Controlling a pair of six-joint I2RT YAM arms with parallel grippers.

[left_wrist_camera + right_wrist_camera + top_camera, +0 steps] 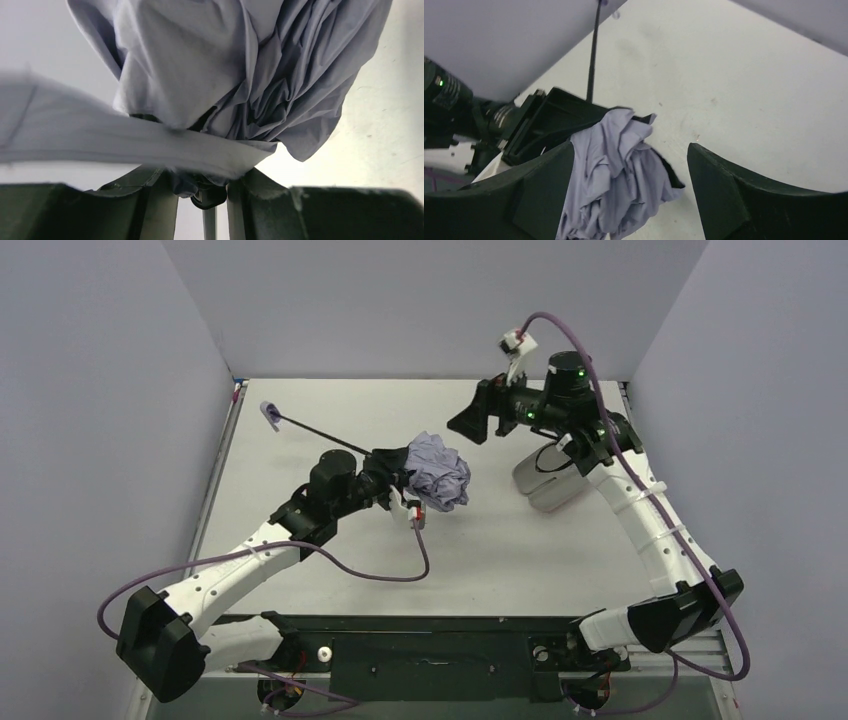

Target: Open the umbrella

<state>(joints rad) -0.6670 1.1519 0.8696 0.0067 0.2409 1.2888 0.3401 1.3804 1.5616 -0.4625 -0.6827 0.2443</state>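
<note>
The umbrella is held up half folded, its pale lavender canopy (438,472) bunched in a crinkly ball over mid-table. Its thin black shaft (320,436) runs back left to the small lavender handle (270,412). My left gripper (397,483) is shut on the umbrella at the base of the canopy. In the left wrist view the fingers (152,207) flank a black part of the shaft (211,196) under the fabric (235,75). My right gripper (478,420) hangs open, up and to the right of the canopy, touching nothing. In the right wrist view the canopy (619,170) shows beyond its spread fingers (724,195).
A pale grey rounded object shows under the right arm's forearm. Grey walls close the table at left, back and right. A purple cable (400,570) loops from the left wrist over the table's front.
</note>
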